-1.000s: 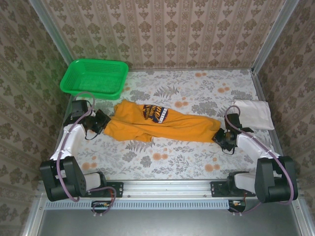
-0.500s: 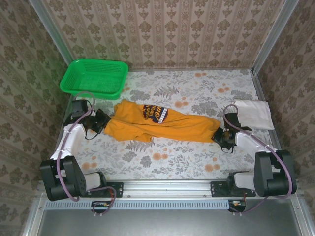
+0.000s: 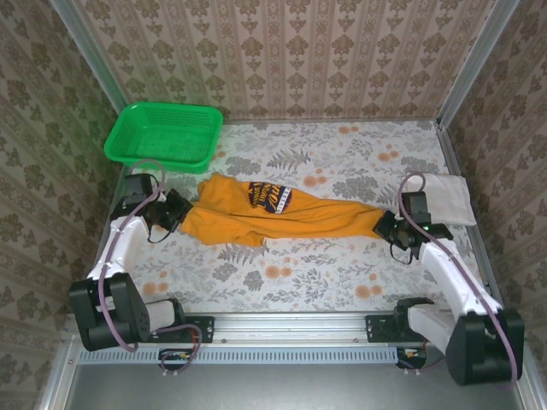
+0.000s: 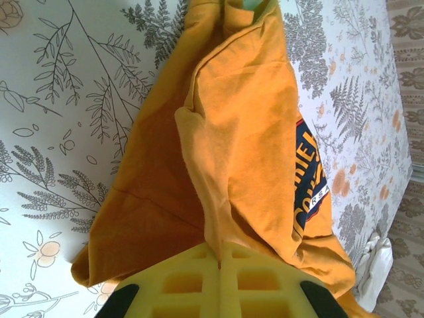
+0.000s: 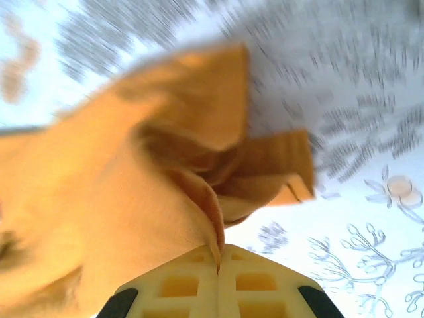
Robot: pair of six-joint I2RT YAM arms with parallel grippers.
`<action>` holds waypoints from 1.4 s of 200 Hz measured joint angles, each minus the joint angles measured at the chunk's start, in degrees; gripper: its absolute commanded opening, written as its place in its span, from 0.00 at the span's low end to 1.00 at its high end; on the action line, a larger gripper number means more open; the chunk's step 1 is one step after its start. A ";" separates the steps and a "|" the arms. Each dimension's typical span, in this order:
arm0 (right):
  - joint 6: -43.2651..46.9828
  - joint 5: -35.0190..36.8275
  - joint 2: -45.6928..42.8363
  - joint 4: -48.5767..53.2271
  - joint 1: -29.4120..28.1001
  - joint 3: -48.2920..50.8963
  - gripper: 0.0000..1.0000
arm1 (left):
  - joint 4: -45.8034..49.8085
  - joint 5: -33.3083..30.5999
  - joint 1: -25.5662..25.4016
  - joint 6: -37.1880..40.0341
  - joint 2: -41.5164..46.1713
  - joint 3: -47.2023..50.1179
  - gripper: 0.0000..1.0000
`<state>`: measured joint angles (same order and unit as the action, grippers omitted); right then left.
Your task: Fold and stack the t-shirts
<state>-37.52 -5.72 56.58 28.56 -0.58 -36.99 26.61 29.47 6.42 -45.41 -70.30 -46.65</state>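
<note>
Pale floral surface (image 3: 342, 273), hemmed in by patterned wallpaper (image 3: 282, 51) on three sides. Green mesh basket (image 3: 162, 137) parked in the far left corner. Across the middle, mustard-orange t-shirt (image 3: 282, 220), pulled out into a long rumpled band from left to right, dark blue and white print (image 3: 270, 196) facing up on its left half. White t-shirt (image 3: 440, 198) lying folded flat by the right edge, just beyond the orange one's end. Left arm (image 3: 128, 243) reaching in along the left side, left fingers (image 4: 213, 255) pressed together on the shirt's left end. Right arm (image 3: 453, 273) angled in from the right, right fingers (image 5: 213, 260) clamped on the opposite end, a fold of orange caught between them; that wrist view blurred.
</note>
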 measured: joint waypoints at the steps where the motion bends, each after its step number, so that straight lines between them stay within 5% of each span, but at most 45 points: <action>1: 0.11 0.02 -0.35 0.11 0.00 -0.42 0.00 | 0.02 -0.04 0.00 0.00 0.02 -0.07 0.00; 66: 8.07 0.87 1.97 -0.72 0.20 -29.42 0.00 | -2.25 -0.31 0.11 -0.83 -1.16 -24.74 0.00; 118: 11.93 0.87 2.73 -3.58 0.96 -41.33 0.00 | -2.78 -0.28 0.81 -2.19 -1.22 -41.07 0.00; 227: 19.69 0.70 -3.82 0.44 0.98 -59.04 0.00 | -0.70 0.85 1.84 -3.87 4.81 -55.30 0.00; 280: 21.22 2.16 1.53 0.68 1.07 -60.54 0.00 | -0.87 -1.01 -5.20 -3.21 -1.20 -55.87 0.00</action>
<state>-16.29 -3.55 58.11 29.23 0.49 -97.54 25.74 28.47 1.21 -48.62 -71.50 -102.52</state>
